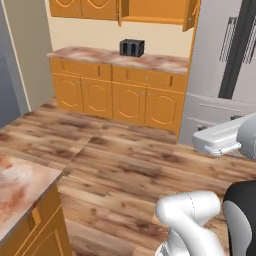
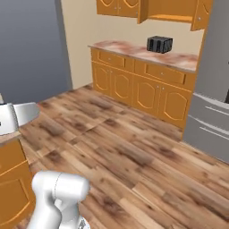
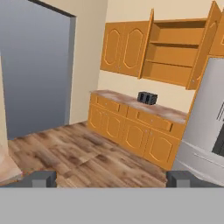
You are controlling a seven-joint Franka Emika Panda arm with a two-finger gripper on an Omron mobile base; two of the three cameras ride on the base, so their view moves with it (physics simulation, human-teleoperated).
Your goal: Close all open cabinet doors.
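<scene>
In the upper right of the hand view, the orange-brown wooden wall cabinet stood with both tall arched-panel doors swung out: the left open door edge-on, and the right open door beside the grey refrigerator. These rigid hinged panels would probably swing lightly, best pushed on the flat face near the free edge. Below, a small black toaster sat on the marbled counter. The gripper hung far back, fingers spread wide, empty.
</scene>
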